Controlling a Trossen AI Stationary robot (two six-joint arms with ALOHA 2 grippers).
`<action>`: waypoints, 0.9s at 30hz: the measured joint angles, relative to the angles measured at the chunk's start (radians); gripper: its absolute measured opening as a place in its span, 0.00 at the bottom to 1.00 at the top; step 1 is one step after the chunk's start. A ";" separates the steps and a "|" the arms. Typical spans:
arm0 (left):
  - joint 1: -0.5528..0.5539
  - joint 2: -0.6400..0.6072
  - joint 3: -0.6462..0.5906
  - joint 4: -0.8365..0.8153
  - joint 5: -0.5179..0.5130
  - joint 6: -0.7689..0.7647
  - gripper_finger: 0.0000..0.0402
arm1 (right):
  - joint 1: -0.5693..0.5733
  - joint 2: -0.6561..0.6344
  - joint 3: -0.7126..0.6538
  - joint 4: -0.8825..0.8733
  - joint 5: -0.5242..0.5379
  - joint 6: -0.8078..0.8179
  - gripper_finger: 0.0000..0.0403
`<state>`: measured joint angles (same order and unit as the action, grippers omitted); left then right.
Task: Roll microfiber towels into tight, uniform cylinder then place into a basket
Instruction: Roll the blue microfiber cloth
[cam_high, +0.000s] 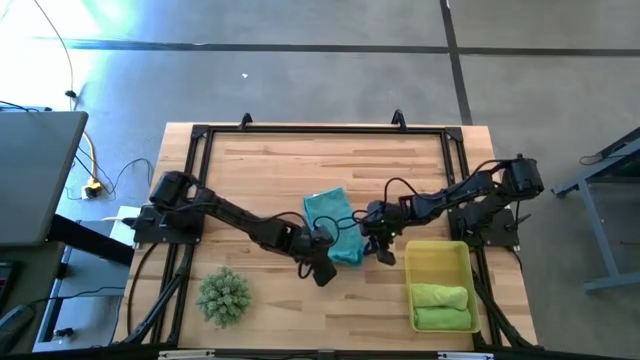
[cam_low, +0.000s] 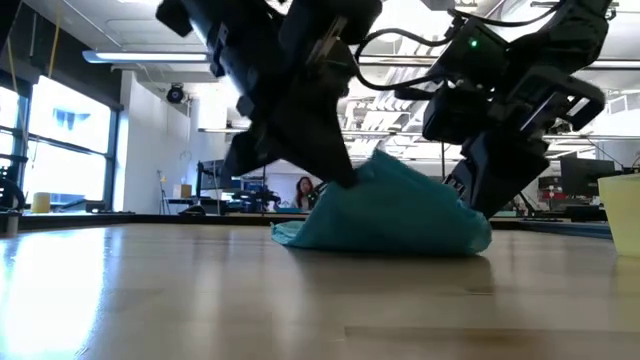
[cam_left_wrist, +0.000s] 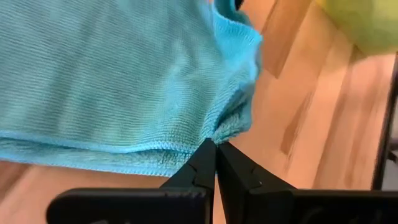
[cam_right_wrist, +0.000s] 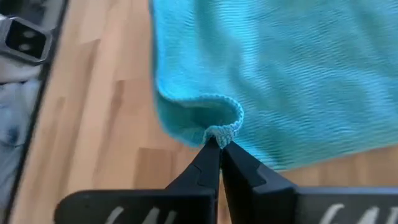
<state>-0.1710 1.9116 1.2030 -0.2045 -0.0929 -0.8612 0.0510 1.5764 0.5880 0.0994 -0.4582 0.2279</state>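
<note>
Observed teal towel (cam_high: 333, 228) mid-table, partly folded and bunched, pinched at two points on its near edge. Noted left gripper (cam_left_wrist: 215, 148) clamped on one hemmed corner, fingertips together with cloth between. Noted right gripper (cam_right_wrist: 219, 142) likewise closed on a curled edge at the towel's other side. Found basket (cam_high: 437, 256) just beside the right gripper, holding two rolled green towels (cam_high: 440, 306). Saw spiky green ball (cam_high: 223, 296) well apart, near table's front left.

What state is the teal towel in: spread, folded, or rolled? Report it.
Partly folded, not rolled: the teal towel is doubled over on the table, pinched at its edge by the left gripper and right gripper.
</note>
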 joint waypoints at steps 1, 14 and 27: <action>-0.004 -0.007 0.000 -0.014 -0.017 0.000 0.00 | -0.001 0.000 0.000 0.000 0.020 0.000 0.00; -0.033 0.017 -0.002 -0.187 -0.137 -0.205 0.00 | 0.000 0.000 0.001 0.004 0.221 -0.027 0.00; -0.033 0.032 -0.001 -0.195 -0.179 -0.236 0.00 | 0.000 -0.006 0.001 0.027 0.222 -0.124 0.16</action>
<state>-0.2039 1.9433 1.2018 -0.4000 -0.2717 -1.0969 0.0509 1.5702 0.5888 0.1269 -0.2363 0.1042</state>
